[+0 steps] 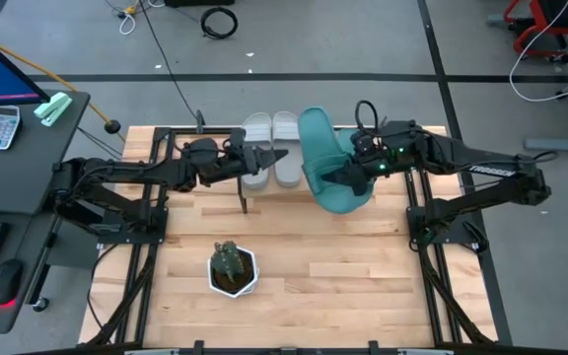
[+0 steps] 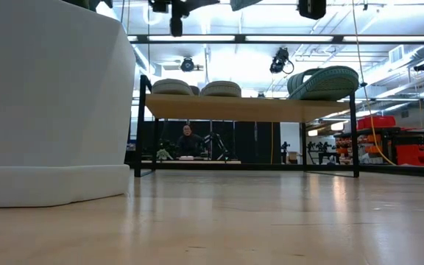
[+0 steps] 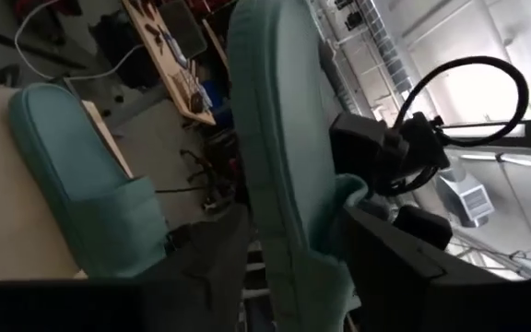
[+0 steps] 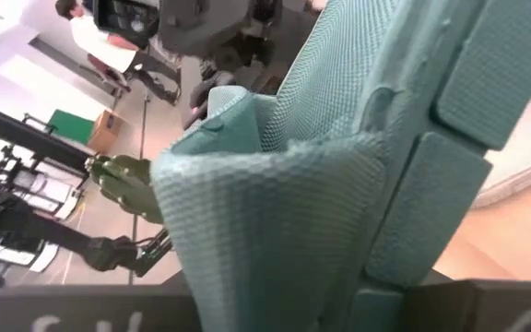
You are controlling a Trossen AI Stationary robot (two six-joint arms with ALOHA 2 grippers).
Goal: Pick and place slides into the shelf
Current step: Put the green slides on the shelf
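Observation:
The shelf stands at the table's far side. Two light grey slides lie side by side on its top board. One teal slide rests sole down on the board's right part. A second teal slide is up in the air above the shelf, and my right gripper is shut on it. My left gripper hovers over the grey slides, pointing level at the raised slide. It is open with nothing between its fingers. My right gripper holds the raised teal slide at its strap part, coming from the table's right side and slanting a little down. The fingers' exact seat is hidden at the wrist picture's bottom edge. The slide is lifted clear of the shelf and turned on its side, with its footbed showing.
A small plant in a white pot stands on the near middle of the wooden tabletop. Bare board lies to the pot's right. The arms' black base frames run along both table sides. A person sits far behind the shelf.

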